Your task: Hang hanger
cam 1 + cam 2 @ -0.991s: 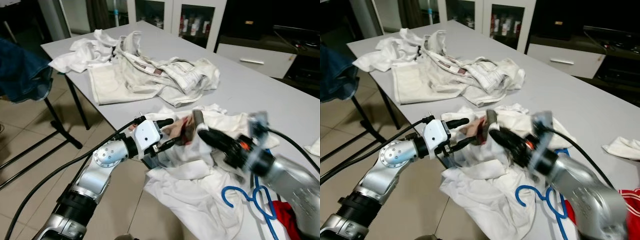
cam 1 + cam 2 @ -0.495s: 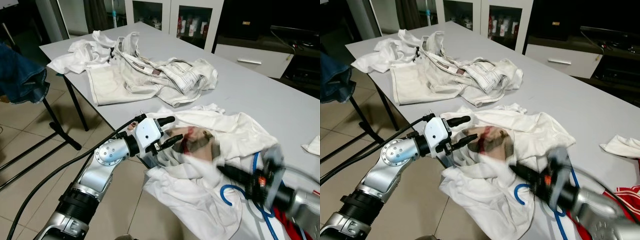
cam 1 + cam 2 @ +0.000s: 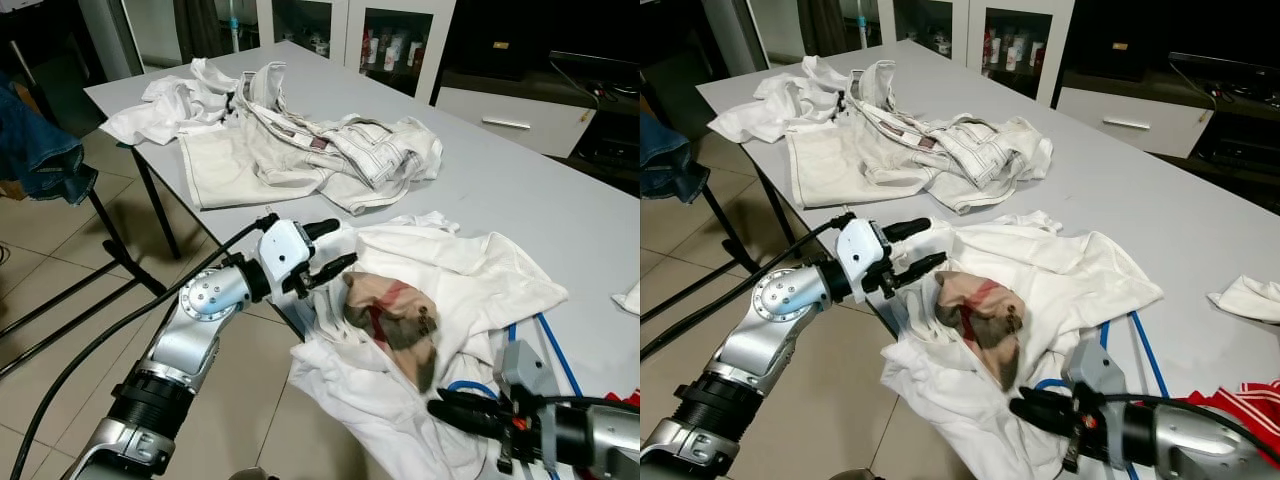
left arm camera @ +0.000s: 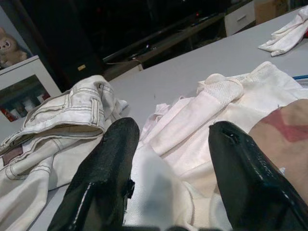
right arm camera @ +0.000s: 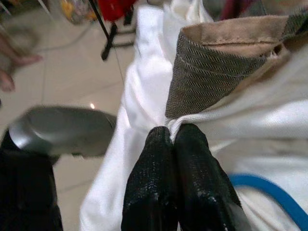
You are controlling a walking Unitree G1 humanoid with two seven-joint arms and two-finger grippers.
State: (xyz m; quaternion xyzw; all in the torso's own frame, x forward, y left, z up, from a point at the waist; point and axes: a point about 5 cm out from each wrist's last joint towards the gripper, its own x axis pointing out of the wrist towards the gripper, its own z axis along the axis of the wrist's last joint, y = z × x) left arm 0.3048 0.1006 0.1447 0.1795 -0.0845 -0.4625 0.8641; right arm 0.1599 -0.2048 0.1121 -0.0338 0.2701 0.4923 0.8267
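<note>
My right gripper (image 5: 173,139) is pinched on the white shirt (image 3: 470,280), left gripper (image 3: 325,250) spread wide, so pulling may drag the blue hanger (image 3: 1140,340) off the table (image 3: 500,190).

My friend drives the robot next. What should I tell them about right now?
Left gripper: open, at the near table edge, by the white shirt, holding nothing.
Right gripper: shut on a fold of the shirt, near the blue hanger.
The hanger lies on the table, partly under the shirt; a second clothes pile sits farther back.
Done: shirt gripped. Whether the hanger is inside the shirt cannot be told.
Left: get the shirt properly on the hanger, lift it and hang it up.
</note>
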